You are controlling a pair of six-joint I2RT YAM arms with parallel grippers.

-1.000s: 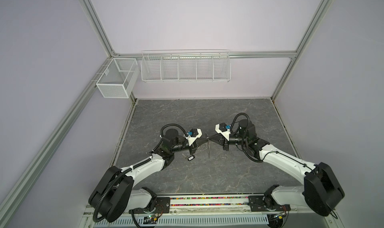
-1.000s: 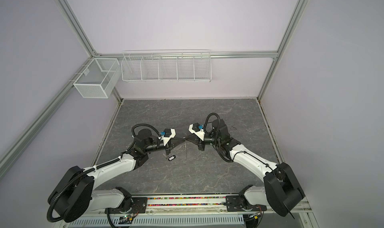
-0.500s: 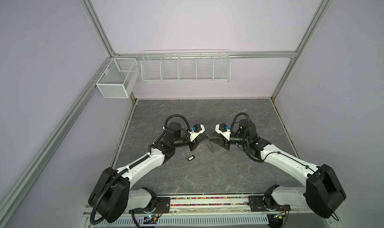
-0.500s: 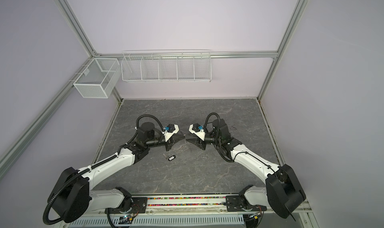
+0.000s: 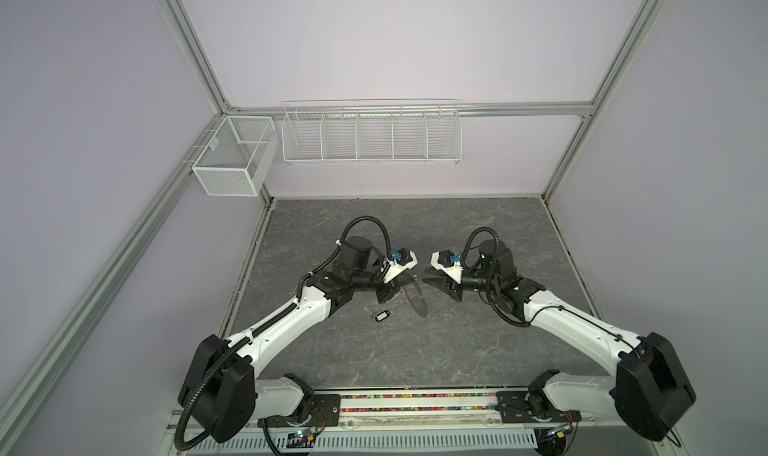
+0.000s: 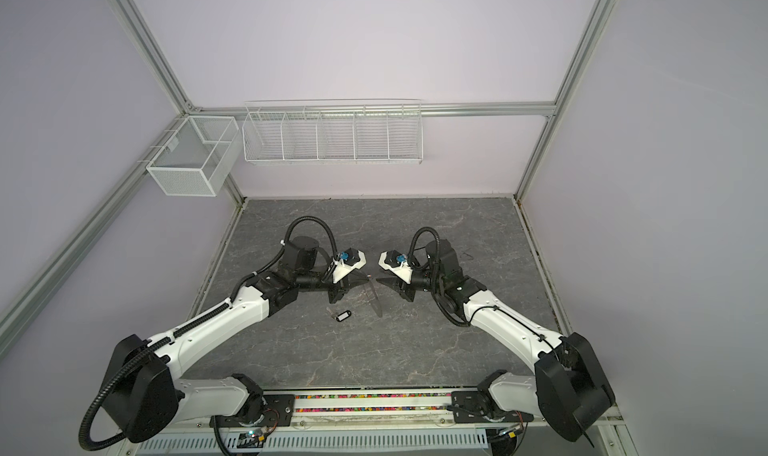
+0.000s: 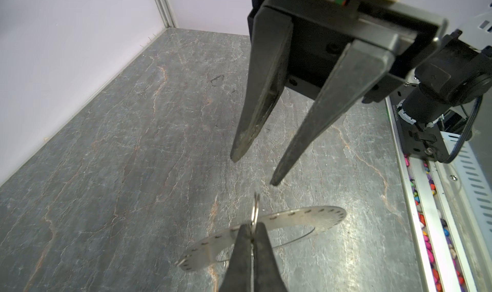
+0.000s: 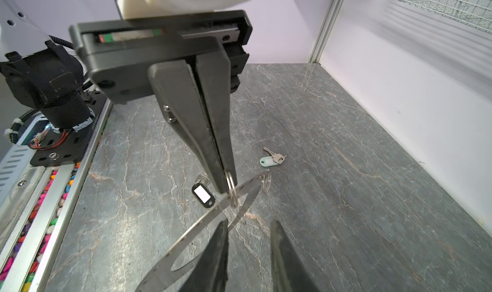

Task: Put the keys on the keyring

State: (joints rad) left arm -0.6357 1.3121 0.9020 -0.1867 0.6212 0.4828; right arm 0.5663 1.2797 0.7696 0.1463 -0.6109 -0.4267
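we see the left tool (image 7: 252, 230) pinching the keyring (image 7: 306, 218) by its rim above the counter (image 7: 127, 149); the right tool (image 7: 253, 170) is spread, seemingly just clear. black-tag key (image 8: 203, 194) and white-tag key (image 8: 271, 160) lie on open counter.

keyring (image 8: 166, 264) cut by edge (right wrist), partly behind right gripper (image 8: 249, 222)
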